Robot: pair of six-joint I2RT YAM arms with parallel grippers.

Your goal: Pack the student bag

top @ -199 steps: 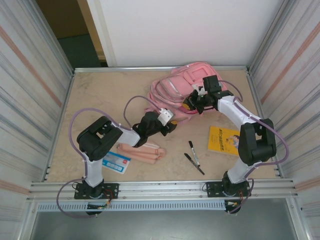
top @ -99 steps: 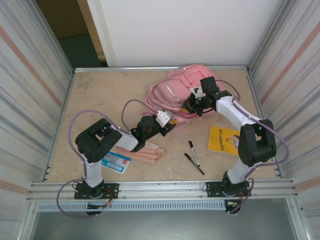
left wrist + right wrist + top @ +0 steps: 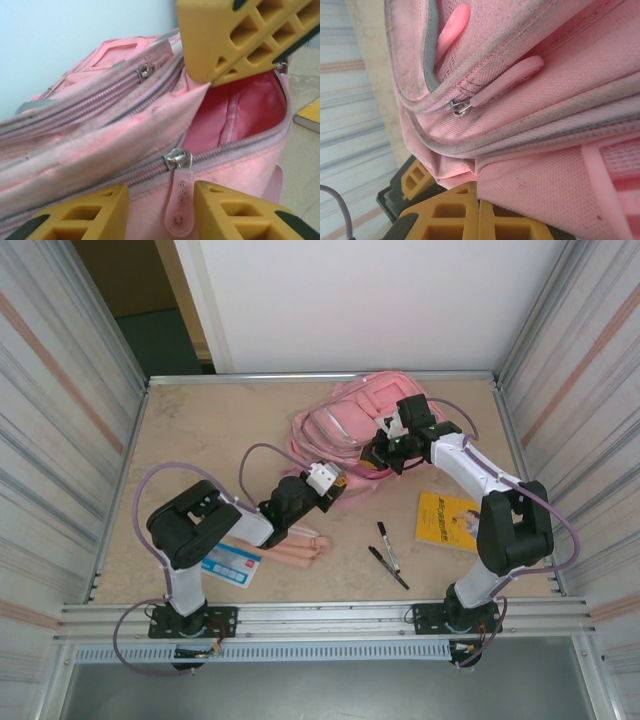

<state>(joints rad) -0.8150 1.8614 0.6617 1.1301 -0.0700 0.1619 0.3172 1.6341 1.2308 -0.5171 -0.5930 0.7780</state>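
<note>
Top external view: the bag (image 3: 345, 420), at the counter's (image 3: 200, 440) far side, has slid slightly left since a second ago, the right pincer (image 3: 385, 452) clamped on its edge and the left pincer (image 3: 337, 483) gaping around a zipper pull (image 3: 178, 200), beside two pens (image 3: 388, 545), one book (image 3: 447, 520), one pouch (image 3: 290, 545) and one card (image 3: 232, 565).

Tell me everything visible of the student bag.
The student bag is a pink woven-fabric backpack with grey-edged zips, lying at the far side of the table. One compartment is partly unzipped, showing pink lining. The right pincer pinches fabric by that opening; the open left pincer straddles a pink zip pull.
</note>
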